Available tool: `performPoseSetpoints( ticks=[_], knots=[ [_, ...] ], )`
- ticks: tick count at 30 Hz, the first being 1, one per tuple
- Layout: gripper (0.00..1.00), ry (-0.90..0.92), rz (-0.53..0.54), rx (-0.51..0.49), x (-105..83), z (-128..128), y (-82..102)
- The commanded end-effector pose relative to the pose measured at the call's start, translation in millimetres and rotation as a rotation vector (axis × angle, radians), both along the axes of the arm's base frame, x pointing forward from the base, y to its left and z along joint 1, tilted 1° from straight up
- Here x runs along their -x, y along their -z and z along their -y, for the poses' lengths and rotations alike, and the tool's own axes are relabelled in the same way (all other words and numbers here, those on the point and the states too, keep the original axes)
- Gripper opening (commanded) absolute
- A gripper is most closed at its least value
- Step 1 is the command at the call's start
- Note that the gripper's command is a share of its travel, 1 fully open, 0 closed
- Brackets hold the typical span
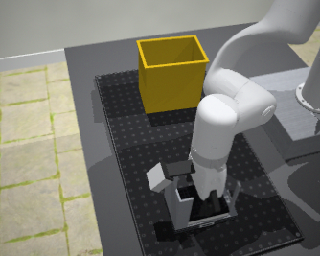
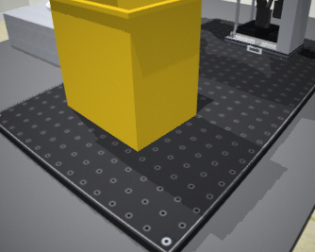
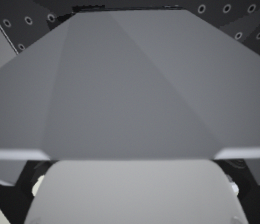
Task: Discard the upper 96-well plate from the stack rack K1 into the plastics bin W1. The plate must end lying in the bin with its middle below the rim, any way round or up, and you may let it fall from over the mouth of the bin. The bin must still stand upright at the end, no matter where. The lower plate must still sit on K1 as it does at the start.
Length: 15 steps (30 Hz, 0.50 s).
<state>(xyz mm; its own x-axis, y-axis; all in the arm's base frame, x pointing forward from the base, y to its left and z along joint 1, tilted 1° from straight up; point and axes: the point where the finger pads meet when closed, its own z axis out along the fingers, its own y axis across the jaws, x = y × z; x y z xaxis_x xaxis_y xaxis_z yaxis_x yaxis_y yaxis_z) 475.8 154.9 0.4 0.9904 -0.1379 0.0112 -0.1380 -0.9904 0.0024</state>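
Note:
The grey stack rack K1 point(image 1: 202, 204) stands at the front of the perforated mat and also shows at the top right of the exterior view point(image 2: 291, 20). The dark 96-well plates point(image 1: 211, 213) sit stacked inside it, mostly hidden by my arm; I cannot tell the upper from the lower. My gripper point(image 1: 213, 201) is open and lowered into the rack, its fingers down around the plates point(image 2: 263, 28). The yellow plastics bin W1 point(image 1: 171, 73) stands upright and empty at the back of the mat. The wrist view is filled by a grey rack wall point(image 3: 131, 95); the fingers are partly visible along its bottom edge.
A grey raised platform point(image 1: 296, 121) holding the arm's base lies to the right of the mat. The rack has thin upright posts point(image 2: 237, 8) and a tall side wall. The table edge and tiled floor point(image 1: 23, 150) lie to the left.

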Motion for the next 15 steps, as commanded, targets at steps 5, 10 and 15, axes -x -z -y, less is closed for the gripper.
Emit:
performPoseSetpoints(
  ticks=[5,10,15],
  knots=[
    [1.00,0.000,0.004,-0.001,-1.5,-0.5,2.3],
    [1.00,0.000,0.004,-0.001,-1.6,-0.5,5.7],
    [1.00,0.000,0.004,-0.001,-1.6,-0.5,7.7]
  ],
)
